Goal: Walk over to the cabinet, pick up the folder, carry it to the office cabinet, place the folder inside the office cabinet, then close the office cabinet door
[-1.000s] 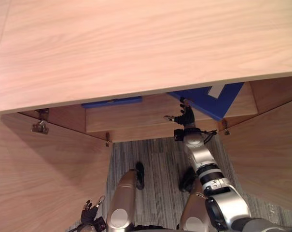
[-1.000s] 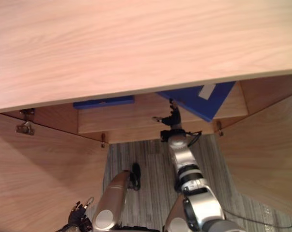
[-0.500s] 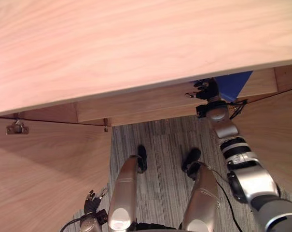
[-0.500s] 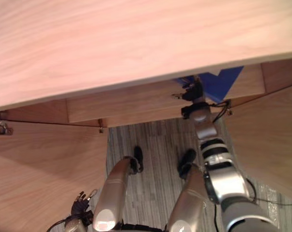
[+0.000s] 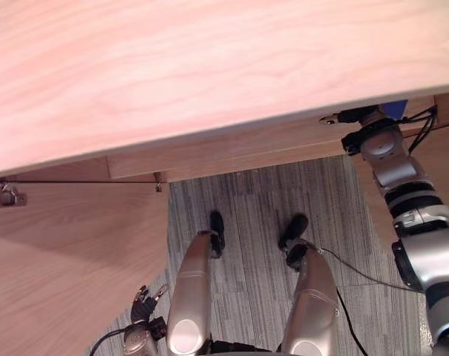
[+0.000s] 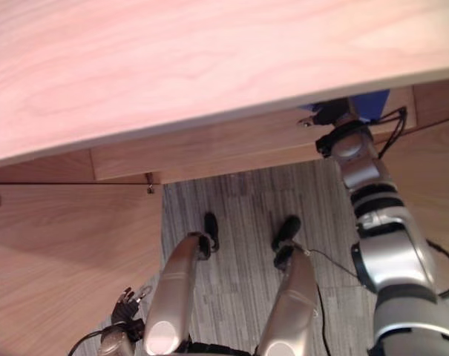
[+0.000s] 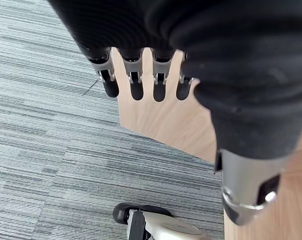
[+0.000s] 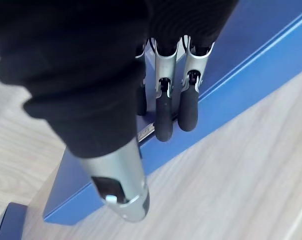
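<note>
The blue folder (image 8: 250,55) lies on the wooden shelf (image 8: 230,180) inside the open office cabinet. From above just a corner of the folder (image 5: 396,107) peeks out below the cabinet top (image 5: 209,67). My right hand (image 5: 355,116) reaches in under that top. Its straight fingers (image 8: 163,90) rest against the folder's long edge and the thumb's tip lies past that edge, over the shelf, so the hand is open. My left hand (image 5: 145,302) hangs low by my side, fingers (image 7: 136,75) straight, holding nothing.
The cabinet's left door (image 5: 61,259) stands open beside me, with a hinge (image 5: 5,197) on it. The right door (image 6: 432,185) is open past my right arm. Grey striped carpet (image 5: 246,215) lies between them. A second dark blue item (image 8: 6,220) sits further along the shelf.
The camera has shifted, so more cabinet top hides the shelf. My right hand has moved right and deeper under the top, staying against the folder. The left hand has stayed low.
</note>
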Motion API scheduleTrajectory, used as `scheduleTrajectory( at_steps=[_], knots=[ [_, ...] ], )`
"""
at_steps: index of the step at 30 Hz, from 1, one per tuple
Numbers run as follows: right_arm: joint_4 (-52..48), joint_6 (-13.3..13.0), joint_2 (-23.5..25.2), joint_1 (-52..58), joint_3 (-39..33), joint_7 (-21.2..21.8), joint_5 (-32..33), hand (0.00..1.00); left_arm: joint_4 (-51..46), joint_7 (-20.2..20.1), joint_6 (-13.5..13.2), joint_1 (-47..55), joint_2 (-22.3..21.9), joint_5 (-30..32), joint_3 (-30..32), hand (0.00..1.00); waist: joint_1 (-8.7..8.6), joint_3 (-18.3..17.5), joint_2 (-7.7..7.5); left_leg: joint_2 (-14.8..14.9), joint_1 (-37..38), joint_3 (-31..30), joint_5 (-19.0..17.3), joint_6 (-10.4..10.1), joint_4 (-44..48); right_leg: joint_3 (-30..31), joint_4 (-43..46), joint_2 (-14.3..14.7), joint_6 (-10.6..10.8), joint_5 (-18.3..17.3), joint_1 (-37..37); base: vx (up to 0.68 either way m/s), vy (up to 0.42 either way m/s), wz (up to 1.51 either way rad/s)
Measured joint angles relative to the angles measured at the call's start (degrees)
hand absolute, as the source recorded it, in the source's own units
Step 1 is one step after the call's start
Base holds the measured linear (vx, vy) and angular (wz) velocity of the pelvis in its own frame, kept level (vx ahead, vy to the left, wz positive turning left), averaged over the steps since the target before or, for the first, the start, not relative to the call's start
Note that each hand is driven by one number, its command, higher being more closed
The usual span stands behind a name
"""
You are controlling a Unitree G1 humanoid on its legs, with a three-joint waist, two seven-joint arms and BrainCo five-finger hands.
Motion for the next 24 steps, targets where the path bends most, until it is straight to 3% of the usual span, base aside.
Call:
scheduleTrajectory(
  at_steps=[4, 7, 11, 13, 16, 20, 24],
  knots=[
    [3.2, 0.0, -0.6, -3.8, 2.8, 2.4, -0.4, 0.00, -1.7, -1.1, 0.2, 0.0, 0.0, -0.2, 0.0, 0.00, 0.31, -0.1, 0.08, 0.3, 0.1, 0.1, 0.5, -0.2, -0.8, 0.0, -0.9, 0.7, -0.4, 0.4, -0.1, 0.01, -0.005, -0.04],
    [5.5, 0.2, -1.7, -6.8, 5.6, 2.8, -7.3, 0.00, -4.1, -1.4, 0.3, -0.1, -0.3, -0.2, -0.1, 0.00, 1.11, -0.2, 0.29, 0.4, 0.1, 0.2, 0.6, -0.3, -0.8, 0.1, -0.8, 0.8, -0.4, 0.4, -0.4, 0.00, -0.001, -0.01],
    [5.8, 3.0, -3.0, -11.1, 8.5, 1.4, -15.1, 0.00, -6.8, -1.4, 0.4, -0.1, -0.9, -0.7, -0.1, 0.00, 1.83, -0.2, 0.35, 0.1, -1.0, 0.5, 1.2, -0.3, -1.6, 0.4, -0.7, 0.5, -0.6, 0.5, -1.8, 0.00, -0.001, 0.02],
    [5.7, 5.0, -4.3, -13.2, 9.0, 0.6, -17.5, 0.00, -7.6, -1.3, 0.4, -0.7, -1.9, -1.2, 0.1, 0.00, 2.74, 0.1, 1.12, 0.1, -1.6, 0.6, 1.7, -0.2, -2.0, 0.3, -0.9, 0.6, -0.8, 0.9, -2.6, 0.00, 0.000, 0.00],
    [3.8, 6.0, -4.5, -14.5, 9.0, 0.1, -17.4, 0.00, -8.4, -1.2, 0.4, -0.7, -2.4, -1.4, 0.3, 0.00, 2.86, 0.1, 1.38, 0.3, -2.0, 1.0, 1.9, -0.2, -2.4, 0.5, -1.6, 1.0, -1.1, 1.4, -3.2, 0.04, 0.003, -0.09],
    [-1.5, 6.9, -5.4, -15.8, 7.5, -5.2, -11.6, 0.00, -9.7, -0.8, -0.1, -0.7, -3.0, -2.3, 0.5, 0.00, 3.00, 0.1, 1.47, 1.8, -3.0, 2.2, 1.9, -0.2, -2.9, 1.1, -4.8, 3.1, -1.3, 3.4, -4.0, 0.03, 0.018, -0.24],
    [-3.4, 7.3, -5.4, -16.3, 4.8, -6.0, -9.1, 0.00, -10.1, -0.1, -0.1, -0.7, -4.1, -2.5, 1.8, 0.00, 2.87, 0.2, 1.53, 2.2, -2.8, 3.0, 1.9, -0.3, -3.6, 1.8, -6.0, 3.9, -1.3, 4.1, -4.2, 0.04, 0.023, -0.15]
  ],
)
